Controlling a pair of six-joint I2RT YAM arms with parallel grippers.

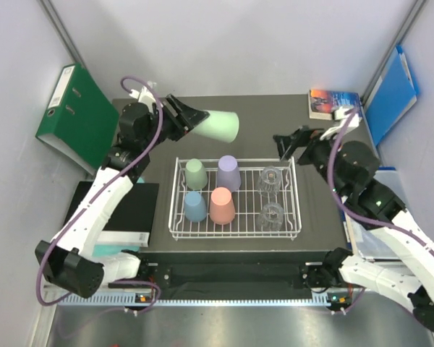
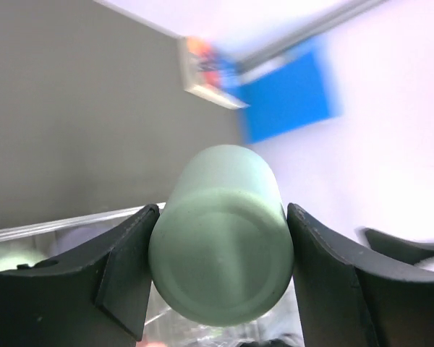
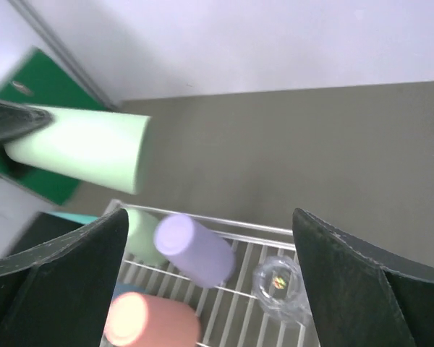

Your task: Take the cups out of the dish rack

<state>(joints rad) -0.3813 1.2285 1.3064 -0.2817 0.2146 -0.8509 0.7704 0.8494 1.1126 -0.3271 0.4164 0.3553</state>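
I have the left gripper (image 1: 201, 121) clamped on the closed base of a pale green cup (image 1: 220, 125), one finger pressed to each side of it. The cup lies on its side in the air, just behind the back left corner of the dish rack (image 1: 175, 204), with its open mouth pointing toward the right side of the rack. The white wire rack sits in the middle of the dark table (image 1: 275, 116). In its left half four cups stand base up: a darker green cup (image 1: 196, 173) and a lilac cup (image 1: 228, 173) in the back row, a blue cup (image 1: 195, 207) and a salmon pink cup (image 1: 222, 206) in the front row. Two clear glasses (image 1: 270, 178) stand in the right half of the rack, one behind the other. My right gripper (image 1: 284, 147) hangs just behind the rack's back right corner, its jaws wide apart and holding nothing. A green binder (image 1: 76, 116) leans well off to the rack's left.
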